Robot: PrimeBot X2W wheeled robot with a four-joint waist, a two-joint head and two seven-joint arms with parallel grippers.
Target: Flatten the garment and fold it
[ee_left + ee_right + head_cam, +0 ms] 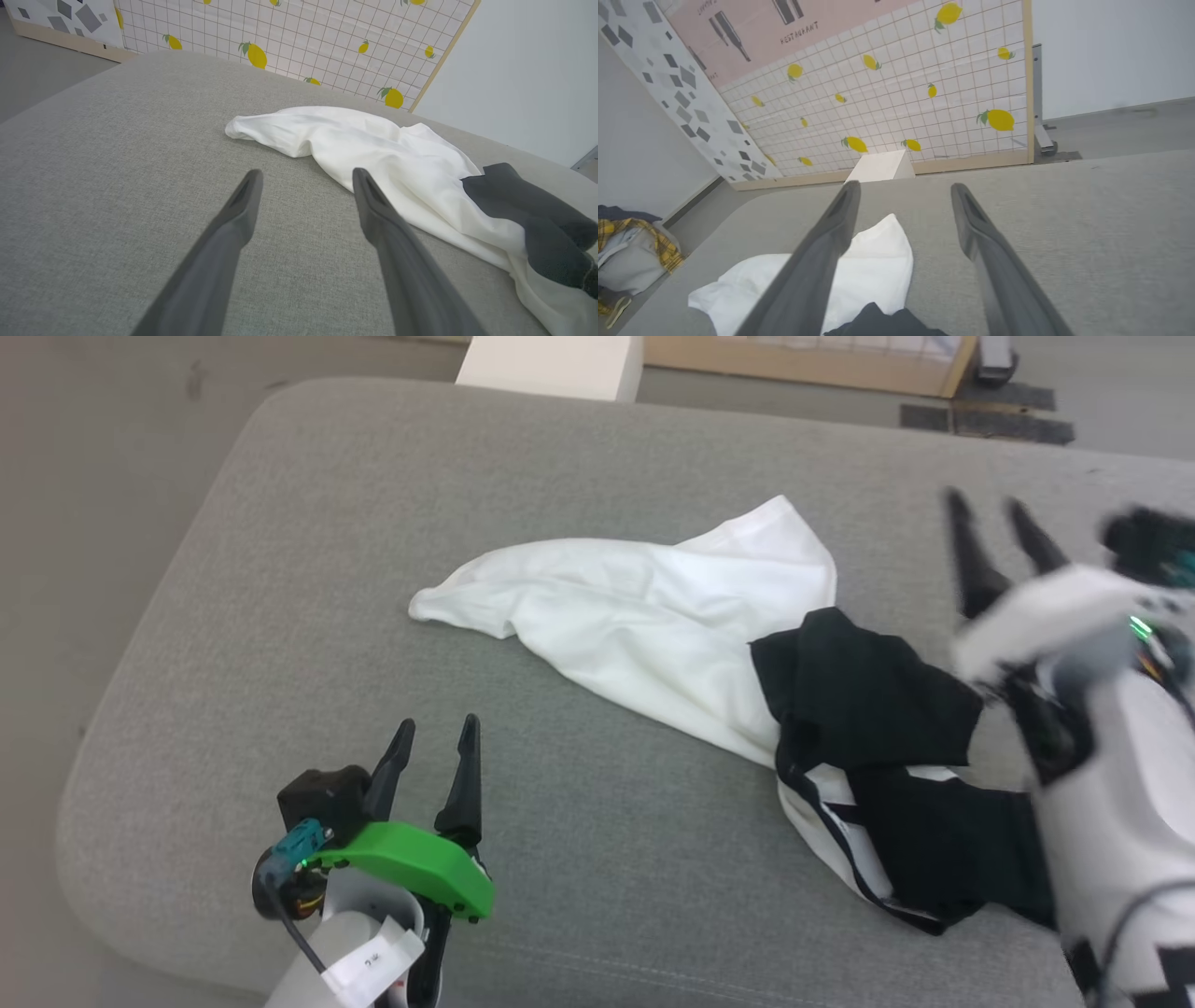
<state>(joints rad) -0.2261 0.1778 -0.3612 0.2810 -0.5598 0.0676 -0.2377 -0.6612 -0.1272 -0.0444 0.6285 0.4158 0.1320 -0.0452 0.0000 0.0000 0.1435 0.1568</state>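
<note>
The garment (672, 635) lies crumpled on the grey cushion (299, 569): a white body stretched toward the left and a bunched black part (868, 700) at the right. In the left wrist view the garment (373, 149) lies ahead and to the right of my fingers. My left gripper (437, 728) stands open near the front left, apart from the cloth, with nothing between its fingers. My right gripper (990, 509) is open and raised at the far right, just beyond the black part, holding nothing. From the right wrist the garment (873, 261) shows below its fingers.
The cushion's rounded edges drop to the floor at left and front. A white box (551, 364) and a lemon-print panel (901, 93) stand behind the cushion. A pile of clothes (630, 247) lies on the floor to the side.
</note>
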